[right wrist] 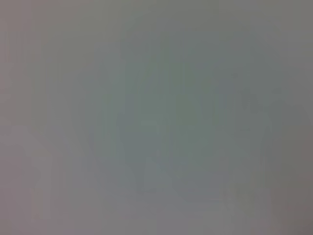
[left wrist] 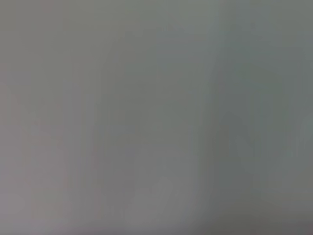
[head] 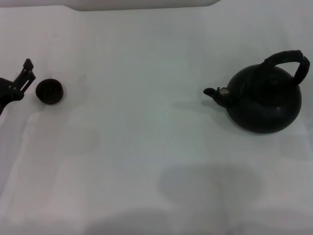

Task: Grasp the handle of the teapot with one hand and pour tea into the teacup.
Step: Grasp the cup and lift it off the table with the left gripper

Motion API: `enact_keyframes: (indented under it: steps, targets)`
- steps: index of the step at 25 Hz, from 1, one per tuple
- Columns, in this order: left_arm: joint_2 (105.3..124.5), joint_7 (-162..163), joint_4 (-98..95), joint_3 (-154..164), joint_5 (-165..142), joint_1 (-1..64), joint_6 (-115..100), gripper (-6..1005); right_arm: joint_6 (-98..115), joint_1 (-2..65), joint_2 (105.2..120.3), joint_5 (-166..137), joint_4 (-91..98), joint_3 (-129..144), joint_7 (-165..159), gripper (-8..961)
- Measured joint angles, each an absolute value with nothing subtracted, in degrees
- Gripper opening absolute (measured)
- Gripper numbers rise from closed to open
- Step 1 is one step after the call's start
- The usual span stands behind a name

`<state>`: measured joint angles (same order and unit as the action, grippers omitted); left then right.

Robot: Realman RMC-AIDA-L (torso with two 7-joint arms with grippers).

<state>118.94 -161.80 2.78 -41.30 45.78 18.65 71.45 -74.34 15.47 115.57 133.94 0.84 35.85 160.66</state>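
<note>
The large matte black teapot (head: 264,100) stands upright on the white table at the right, its short spout with a silvery mark pointing left. Its thick black handle (head: 288,58) arches over the top. The tiny dark teacup (head: 49,91) sits upright at the far left. My left gripper (head: 23,77) is at the left edge, just left of the teacup and close to it. My right gripper is out of view. Both wrist views show only plain grey surface.
The white table (head: 146,122) runs across the whole head view, with a wide stretch between the teacup and the teapot. A pale edge (head: 146,5) runs along the back.
</note>
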Motion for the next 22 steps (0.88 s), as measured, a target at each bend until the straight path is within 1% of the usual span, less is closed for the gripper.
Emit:
enact_keyframes:
  steps: [8,22]
  targets:
    - [119.1,-161.78,4.31,-41.22,41.11,20.23,67.49,891,-73.91,15.85,115.57,133.95,0.88,35.76,160.66,873]
    - [118.92,-161.74,4.18,-41.22,37.67,19.63,64.71,890,-71.39,17.83,115.4,133.93,1.93,35.67,160.66,872]
